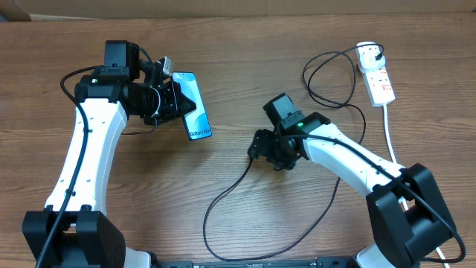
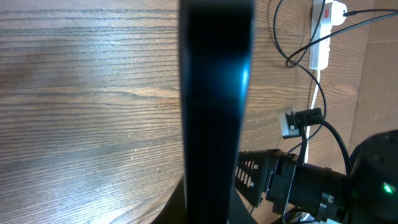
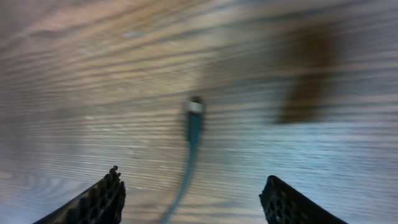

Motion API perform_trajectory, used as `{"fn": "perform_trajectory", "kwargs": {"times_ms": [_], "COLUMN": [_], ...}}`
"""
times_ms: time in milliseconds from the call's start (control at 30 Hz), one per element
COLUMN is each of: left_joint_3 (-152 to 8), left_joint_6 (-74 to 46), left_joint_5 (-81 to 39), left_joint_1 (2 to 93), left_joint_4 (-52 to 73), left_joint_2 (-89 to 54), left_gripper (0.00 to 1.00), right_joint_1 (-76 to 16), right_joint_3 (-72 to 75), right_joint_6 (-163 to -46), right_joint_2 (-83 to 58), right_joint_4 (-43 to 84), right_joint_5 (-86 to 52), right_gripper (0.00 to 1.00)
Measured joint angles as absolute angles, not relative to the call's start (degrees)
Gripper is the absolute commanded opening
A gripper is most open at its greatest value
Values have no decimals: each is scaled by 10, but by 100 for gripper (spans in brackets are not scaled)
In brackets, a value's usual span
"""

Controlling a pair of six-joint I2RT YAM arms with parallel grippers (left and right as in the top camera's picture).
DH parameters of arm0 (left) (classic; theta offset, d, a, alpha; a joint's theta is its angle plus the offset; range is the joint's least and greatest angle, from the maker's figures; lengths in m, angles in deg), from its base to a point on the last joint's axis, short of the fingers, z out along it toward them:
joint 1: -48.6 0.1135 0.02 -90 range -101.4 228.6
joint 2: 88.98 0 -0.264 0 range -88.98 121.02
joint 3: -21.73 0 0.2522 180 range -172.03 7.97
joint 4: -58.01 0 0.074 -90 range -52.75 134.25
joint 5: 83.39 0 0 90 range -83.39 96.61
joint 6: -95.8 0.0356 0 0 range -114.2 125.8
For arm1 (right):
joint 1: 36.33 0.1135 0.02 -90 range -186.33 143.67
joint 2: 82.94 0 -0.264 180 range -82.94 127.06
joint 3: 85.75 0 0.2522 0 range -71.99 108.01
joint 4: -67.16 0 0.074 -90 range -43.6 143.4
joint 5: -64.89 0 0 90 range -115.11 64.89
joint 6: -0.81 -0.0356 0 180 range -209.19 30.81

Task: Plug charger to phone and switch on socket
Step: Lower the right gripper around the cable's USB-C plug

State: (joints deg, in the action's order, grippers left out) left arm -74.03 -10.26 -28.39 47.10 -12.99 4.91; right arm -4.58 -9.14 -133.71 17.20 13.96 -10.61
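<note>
Overhead, the left fingers [image 1: 172, 98] are clamped on the phone [image 1: 193, 106], holding it tilted over the table [image 1: 245, 45]. The right fingers [image 1: 259, 146] sit low by the charger [image 1: 223, 190], well apart from the socket [image 1: 381, 80]. At the left wrist, the phone fills the centre as a dark slab. At the right wrist, the fingers stand apart, and the connector tip [image 3: 194, 107] lies on the table between and ahead of them.

The left arm stretched forward, the left gripper [image 1: 177, 102] clamped on the phone [image 1: 195, 108]. The right arm bent inward, the right gripper [image 3: 194, 202] pointing down, fingers [image 3: 102, 200] spread wide.
</note>
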Motion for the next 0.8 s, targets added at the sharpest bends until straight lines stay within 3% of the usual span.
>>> {"fn": "perform_trajectory", "kwargs": {"times_ms": [267,800], "left_joint_3": [-740,-740], "left_joint_6": [-102,-101], "left_joint_5": [-284,-284], "left_joint_1": [471,471], "left_joint_4": [-132,-132], "left_joint_2": [49,49], "left_gripper": [4,4], "right_joint_1": [-9,-2], "right_joint_3": [-91,-97], "right_joint_6": [-1409,-1430], "right_joint_2": [181,203], "right_joint_4": [148,171], "right_joint_5": [-167,-177], "right_gripper": [63,46]}}
